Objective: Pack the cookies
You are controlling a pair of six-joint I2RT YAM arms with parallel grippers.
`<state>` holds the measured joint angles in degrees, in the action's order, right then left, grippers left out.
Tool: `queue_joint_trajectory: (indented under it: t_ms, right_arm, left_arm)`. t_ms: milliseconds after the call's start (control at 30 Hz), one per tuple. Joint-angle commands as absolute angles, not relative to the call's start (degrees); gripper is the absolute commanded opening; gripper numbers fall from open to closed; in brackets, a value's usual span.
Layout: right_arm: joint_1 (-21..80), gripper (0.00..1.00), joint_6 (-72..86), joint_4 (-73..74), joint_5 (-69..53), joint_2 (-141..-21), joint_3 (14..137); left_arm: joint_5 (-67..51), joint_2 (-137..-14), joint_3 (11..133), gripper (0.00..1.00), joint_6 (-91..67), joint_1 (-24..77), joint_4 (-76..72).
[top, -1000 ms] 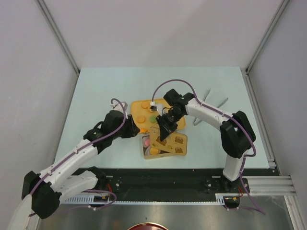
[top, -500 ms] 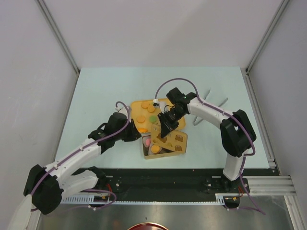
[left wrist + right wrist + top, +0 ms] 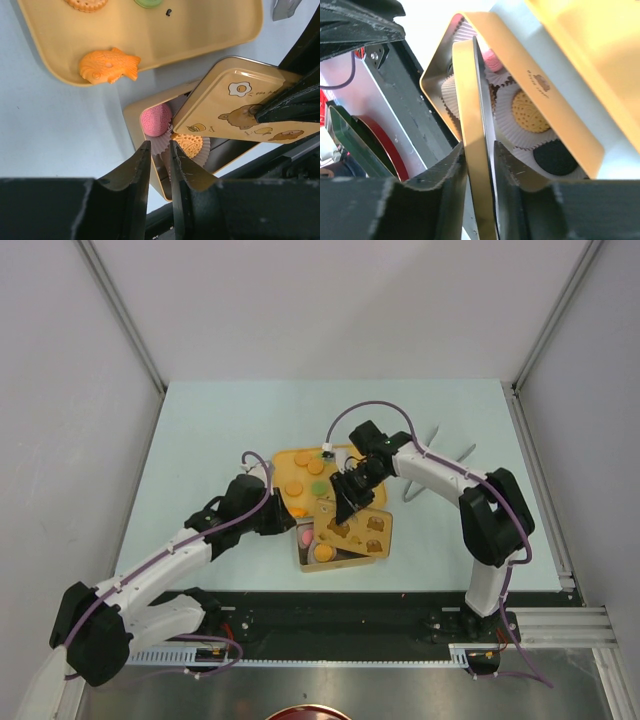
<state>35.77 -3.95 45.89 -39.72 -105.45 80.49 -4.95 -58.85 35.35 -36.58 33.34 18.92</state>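
A gold tin box (image 3: 305, 558) sits in front of a yellow tray (image 3: 283, 460). The tin holds a pink cookie (image 3: 155, 120), an orange cookie (image 3: 188, 144) and a black cookie (image 3: 555, 159) in white paper cups. My right gripper (image 3: 348, 510) is loosening around the edge of the tin's printed lid (image 3: 362, 530) and holds it tilted over the tin's right part. My left gripper (image 3: 287, 521) is at the tin's left wall, its fingers (image 3: 142, 160) nearly together astride that wall. Orange cookies (image 3: 293, 487), a green one (image 3: 317, 485) and a fish-shaped one (image 3: 107, 66) lie on the tray.
A grey metal tool (image 3: 430, 475) lies on the pale table right of the tray, behind my right arm. The table's near edge and a black rail (image 3: 400, 600) run just in front of the tin.
My left gripper has moved down a little at the tin's left wall. My right gripper has lowered the lid, which now lies flatter over the tin.
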Motion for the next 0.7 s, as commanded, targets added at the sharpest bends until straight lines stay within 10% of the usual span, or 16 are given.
queue_joint_trajectory:
  t_ms: [0, 667]
  right_arm:
    - [34.7, 0.34, -3.3, 44.6, -38.8, -104.2, 80.9]
    - [32.4, 0.45, -0.3, 42.0, -33.1, -102.1, 81.1]
  left_arm:
    - [-5.7, -58.9, 35.6, 0.27, -37.2, 33.2, 17.5]
    - [-4.9, -58.8, 35.8, 0.29, -37.1, 33.9, 17.5]
